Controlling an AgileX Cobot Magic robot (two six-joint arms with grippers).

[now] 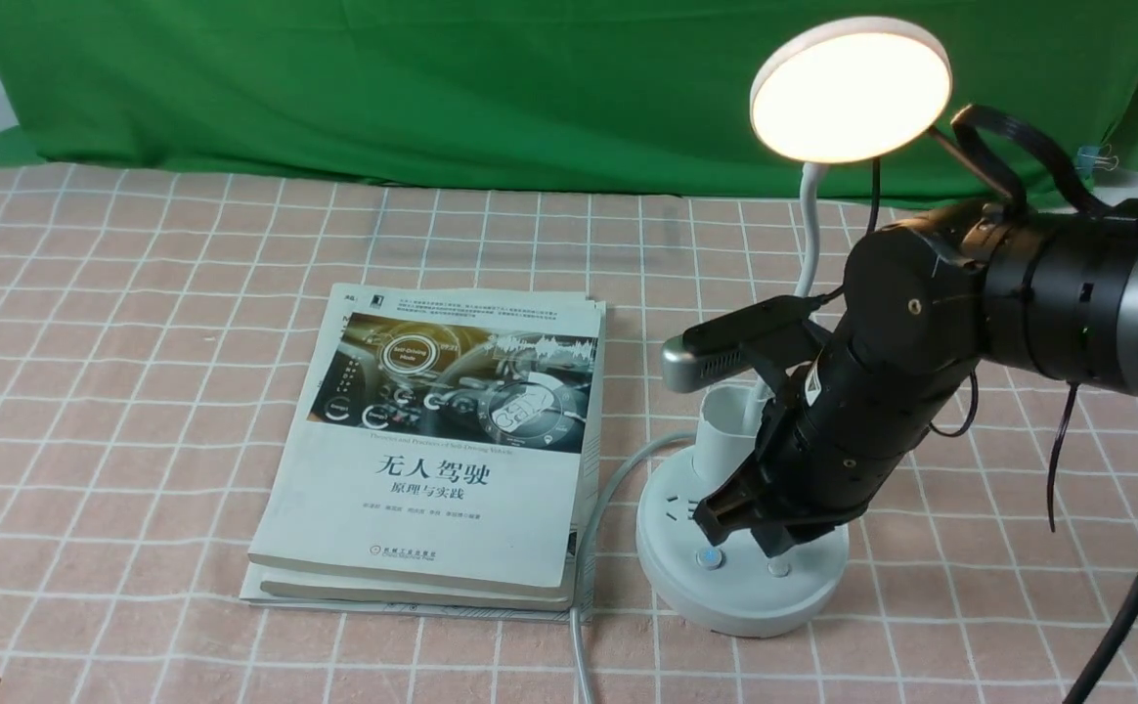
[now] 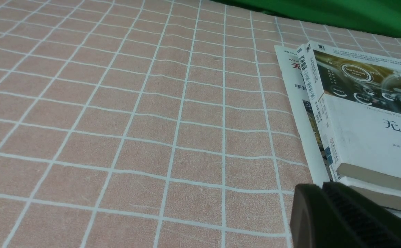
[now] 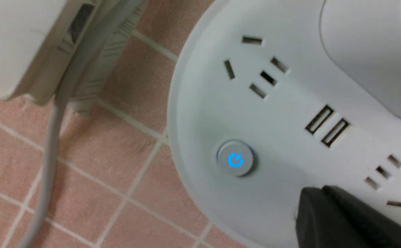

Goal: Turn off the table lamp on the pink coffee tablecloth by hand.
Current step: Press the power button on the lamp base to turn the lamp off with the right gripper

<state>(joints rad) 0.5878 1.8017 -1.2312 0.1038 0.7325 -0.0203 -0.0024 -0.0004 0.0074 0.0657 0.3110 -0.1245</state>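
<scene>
Stacked books (image 2: pixel 366 137) on the pink coffee tablecloth (image 2: pixel 135 120)

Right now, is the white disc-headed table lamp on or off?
On. The table lamp glows warm yellow at its disc head, and a base button shows a blue power symbol.

Table lamp (image 1: pixel 737 594): smooth white plastic, satin sheen on the base; disc head (image 1: pixel 851 90) with a milky matt diffuser; power button (image 3: pixel 235 159) ringed in a silvery, metal-looking finish. Pink coffee tablecloth (image 1: pixel 139 342): woven cloth, matt, slightly fuzzy nap. Green cloth (image 1: pixel 432 88): matt fabric, softly creased. Books (image 1: pixel 432 469): paper, covers faintly glossy, page edges dull. Cable (image 1: pixel 584 645): smooth grey plastic sheath. Right gripper (image 1: pixel 721 516): matt black plastic; module (image 1: pixel 716 357) above it silver-grey, satin, with a finely perforated grille
</scene>
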